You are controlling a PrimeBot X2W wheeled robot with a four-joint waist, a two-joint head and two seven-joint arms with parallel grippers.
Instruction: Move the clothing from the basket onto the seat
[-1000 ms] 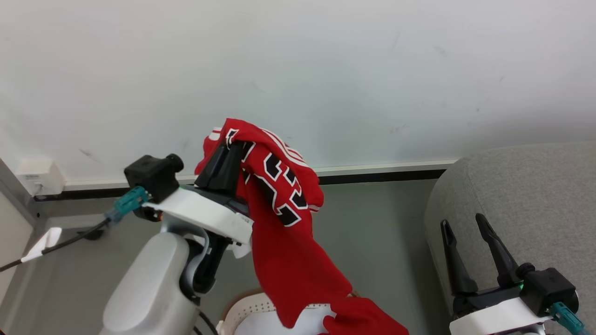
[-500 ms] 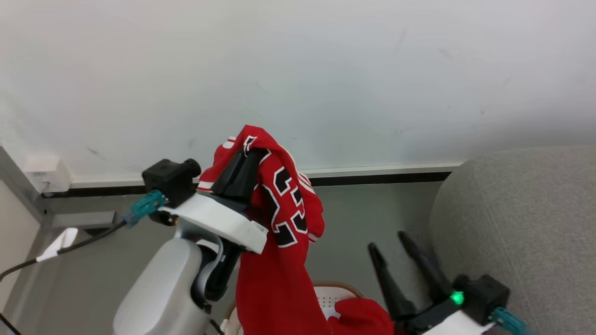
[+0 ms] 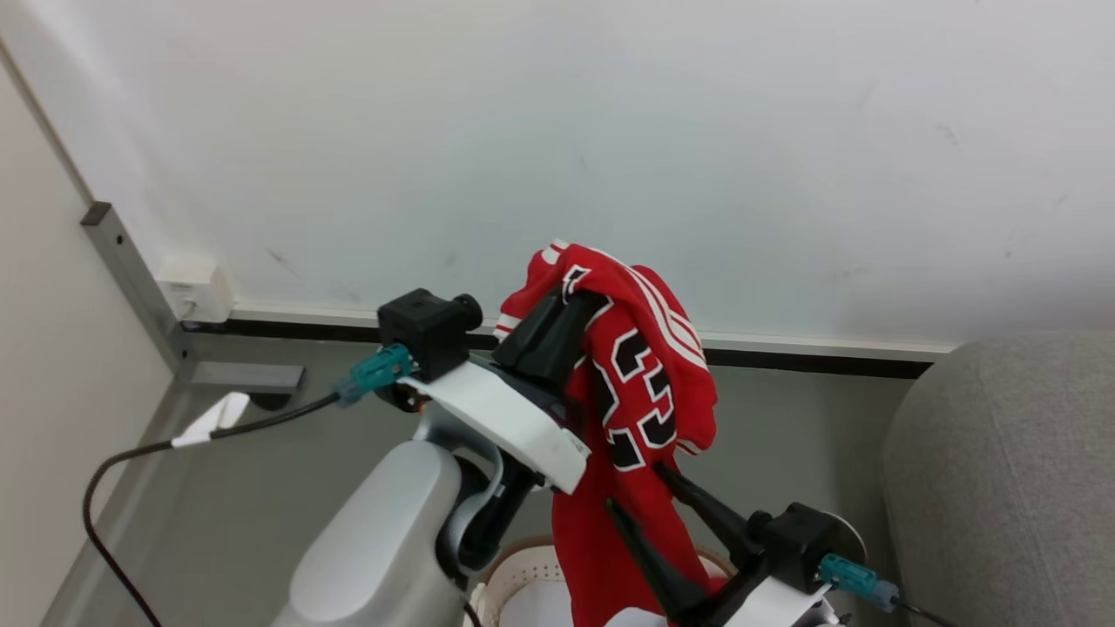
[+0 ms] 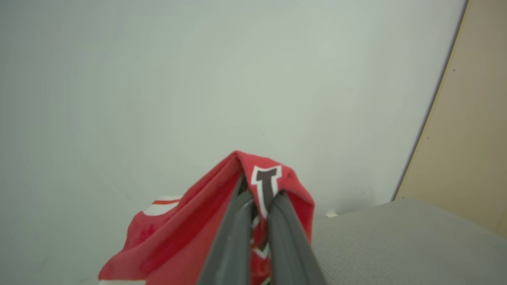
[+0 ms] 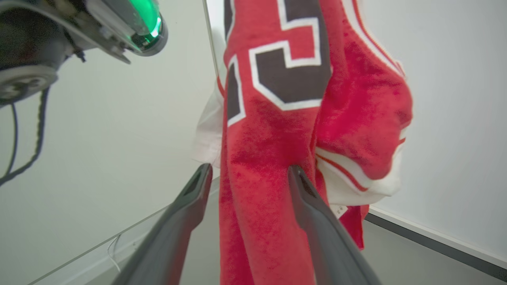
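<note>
Clearly the jersey [image 3: 646,383] is out of the basket [image 3: 533,564] at its top end: the left gripper [image 4: 258,189] is clamped on a fold of the red cloth near the numerals and holds it high in front of the wall [image 3: 557,131]. From that pinch the garment hangs almost straight down, so its long axis is vertical. Its lower part drops over the basket's rim at the bottom of the head view, where I cannot tell whether the hem has cleared the basket or lies inside it. The right gripper [image 5: 249,169] comes in from below and from the robot's right, jaws spread wide and holding nothing, with one finger on each side of the hanging strip just under the numerals. In the right wrist view the cloth runs up between the two fingers and appears to brush the right-hand one. The seat [image 3: 1002,470] lies to the robot's right, well apart from the jersey, with bare floor [image 3: 784,418] between them, and the right arm is the nearer to it. As I judge it, the coming move turns on this straddle: closing there would take the jersey's middle and give two holds for carrying it sideways to the seat.
</note>
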